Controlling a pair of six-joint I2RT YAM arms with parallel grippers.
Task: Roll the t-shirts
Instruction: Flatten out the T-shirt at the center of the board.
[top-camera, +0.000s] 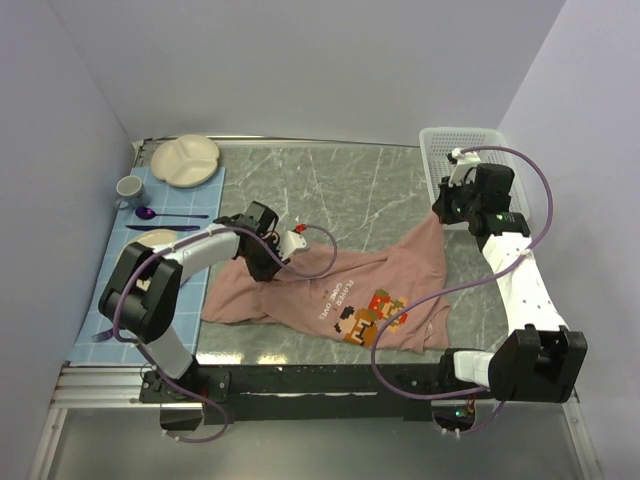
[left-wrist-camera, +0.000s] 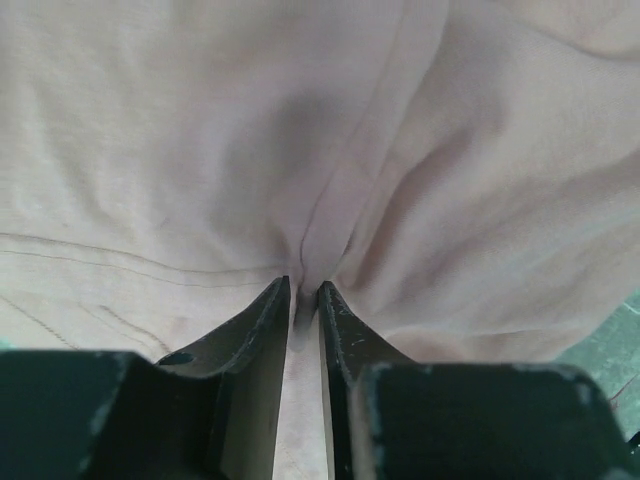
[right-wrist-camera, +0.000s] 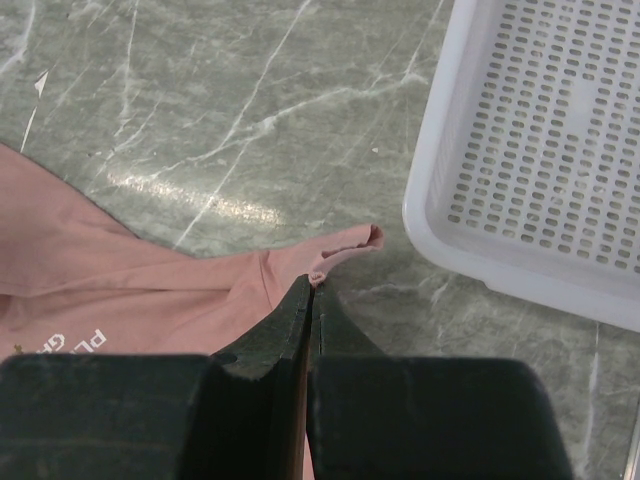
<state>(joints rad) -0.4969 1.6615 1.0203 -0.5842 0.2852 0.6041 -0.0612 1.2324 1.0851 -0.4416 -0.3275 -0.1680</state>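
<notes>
A raised fold of the dusty-pink t-shirt (top-camera: 400, 270) is pinched between the narrowly parted fingers of the left gripper (left-wrist-camera: 303, 296). The fingers of the right gripper (right-wrist-camera: 312, 292) are pressed together on a corner of the fabric edge, near the white perforated basket (right-wrist-camera: 540, 150). The t-shirt is spread crumpled, print upward, on the grey marble-pattern table (top-camera: 330, 180) between both arms.

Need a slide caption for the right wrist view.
Right gripper shut on a t-shirt corner, beside the white basket on the table.
</notes>
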